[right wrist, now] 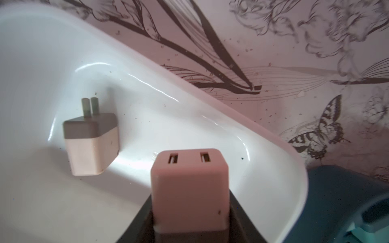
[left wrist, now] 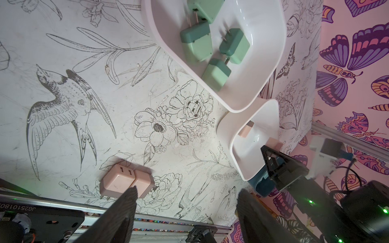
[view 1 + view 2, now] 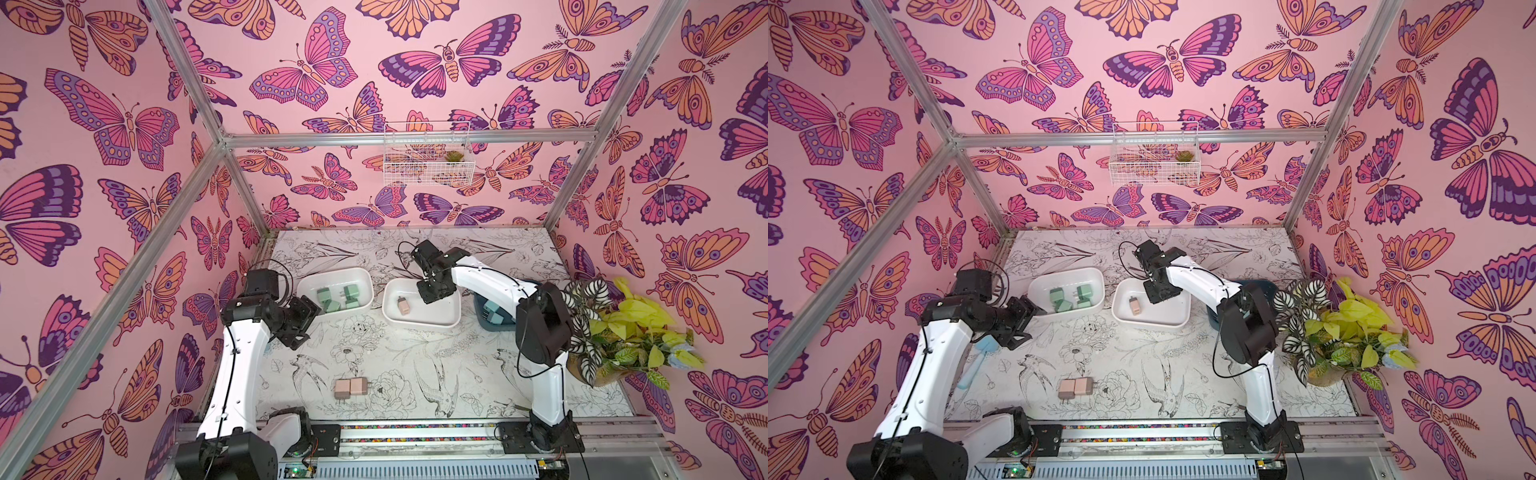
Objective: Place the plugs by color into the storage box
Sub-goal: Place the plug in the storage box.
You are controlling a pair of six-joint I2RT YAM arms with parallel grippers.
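My right gripper (image 3: 432, 291) is shut on a pale pink plug (image 1: 189, 189) and hangs over the middle white storage box (image 3: 419, 323). In the right wrist view the plug's two slots face outward. A second pink plug (image 3: 402, 306) lies inside that box. The left white box (image 3: 361, 305) holds several mint green plugs (image 3: 332, 300). Teal plugs (image 3: 493, 316) show in the dark blue box (image 3: 494, 329), partly behind my right arm. Two pink plugs (image 3: 351, 388) lie side by side near the table's front. My left gripper (image 2: 187, 195) is open and empty, beside the left box.
A potted plant (image 3: 615, 328) fills the table's right edge. A white wire basket (image 3: 428, 156) hangs on the back wall. A pale blue tool (image 3: 976, 361) lies under my left arm. The metal rail (image 3: 415, 432) runs along the front.
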